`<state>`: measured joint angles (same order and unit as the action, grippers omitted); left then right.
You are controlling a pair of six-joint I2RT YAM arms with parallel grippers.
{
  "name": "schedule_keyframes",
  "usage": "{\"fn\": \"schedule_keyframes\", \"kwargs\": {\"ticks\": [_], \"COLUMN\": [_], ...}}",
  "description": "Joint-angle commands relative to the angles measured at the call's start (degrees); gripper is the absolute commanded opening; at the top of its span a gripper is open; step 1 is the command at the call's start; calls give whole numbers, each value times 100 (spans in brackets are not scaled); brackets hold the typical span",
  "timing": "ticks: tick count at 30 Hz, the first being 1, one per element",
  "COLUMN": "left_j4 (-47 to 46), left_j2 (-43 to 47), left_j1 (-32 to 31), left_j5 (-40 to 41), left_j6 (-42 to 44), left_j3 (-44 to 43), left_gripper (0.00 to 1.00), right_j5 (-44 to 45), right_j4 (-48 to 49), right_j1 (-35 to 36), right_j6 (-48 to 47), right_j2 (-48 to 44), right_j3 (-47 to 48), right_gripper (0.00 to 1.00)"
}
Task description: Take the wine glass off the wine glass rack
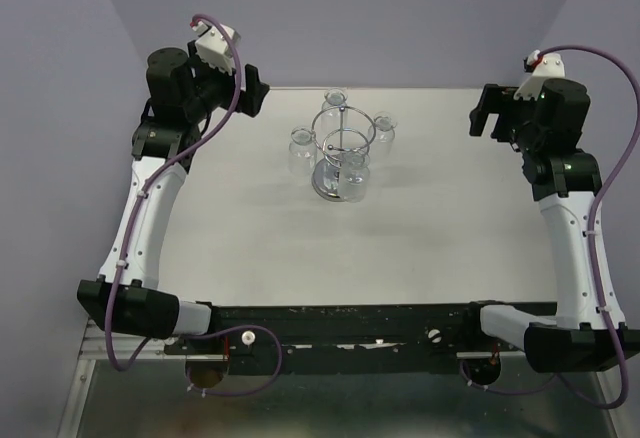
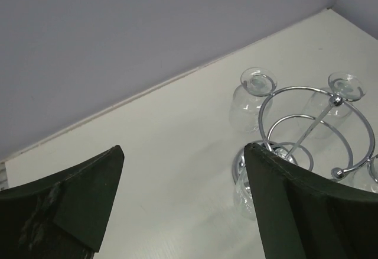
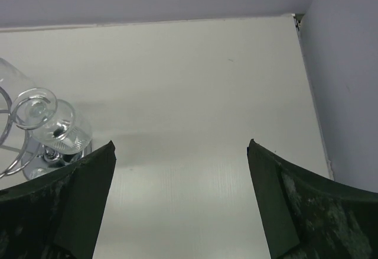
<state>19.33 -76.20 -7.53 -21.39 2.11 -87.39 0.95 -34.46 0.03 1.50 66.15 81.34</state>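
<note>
The chrome wine glass rack (image 1: 341,150) stands on the table at the back middle, with several clear wine glasses hanging upside down from its rim loops, such as one on the left (image 1: 302,151) and one at the front (image 1: 354,176). In the left wrist view the rack (image 2: 319,132) shows at the right with a hanging glass (image 2: 251,98). In the right wrist view a hanging glass (image 3: 62,130) shows at the left edge. My left gripper (image 1: 254,89) is open and empty, left of the rack. My right gripper (image 1: 482,113) is open and empty, well right of it.
The white table (image 1: 430,238) ends at grey-lilac walls behind and at both sides. A black rail with the arm bases (image 1: 340,323) runs along the near edge.
</note>
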Motion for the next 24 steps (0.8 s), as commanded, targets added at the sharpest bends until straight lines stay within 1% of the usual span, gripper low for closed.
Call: {"fn": "schedule_keyframes", "kwargs": {"ticks": [1, 4, 7, 10, 15, 16, 18, 19, 24], "left_j4": [-88, 96, 132, 123, 149, 219, 203, 220, 290], "left_j2": [-263, -334, -194, 96, 746, 843, 897, 888, 739], "left_j1": [-20, -20, -20, -12, -12, -12, -29, -29, -143], "left_j5": [-349, -296, -401, -507, -585, -542, -306, -331, -910], "left_j6": [17, 411, 930, 1431, 1818, 1880, 1575, 1434, 1573], "left_j3": [-821, -1270, -1298, -991, -77, 63, 283, 345, 548], "left_gripper": [99, 99, 99, 99, 99, 99, 99, 99, 99], "right_j5": [-559, -1183, -1632, -1922, -2160, -2195, -2362, -2458, -3021], "right_j4": [123, 132, 325, 326, 378, 361, 343, 335, 273], "right_j1": [-3, -3, -3, -3, -3, -3, -3, -3, -3], "right_j6": [-341, -754, -660, -397, -282, -290, -290, -290, -255], "right_j2": [169, 328, 416, 574, 688, 715, 794, 846, 1014], "right_j3": [688, 1172, 1366, 1560, 1604, 1622, 1683, 1718, 1780], "right_gripper": [100, 100, 100, 100, 100, 100, 100, 100, 100]}}
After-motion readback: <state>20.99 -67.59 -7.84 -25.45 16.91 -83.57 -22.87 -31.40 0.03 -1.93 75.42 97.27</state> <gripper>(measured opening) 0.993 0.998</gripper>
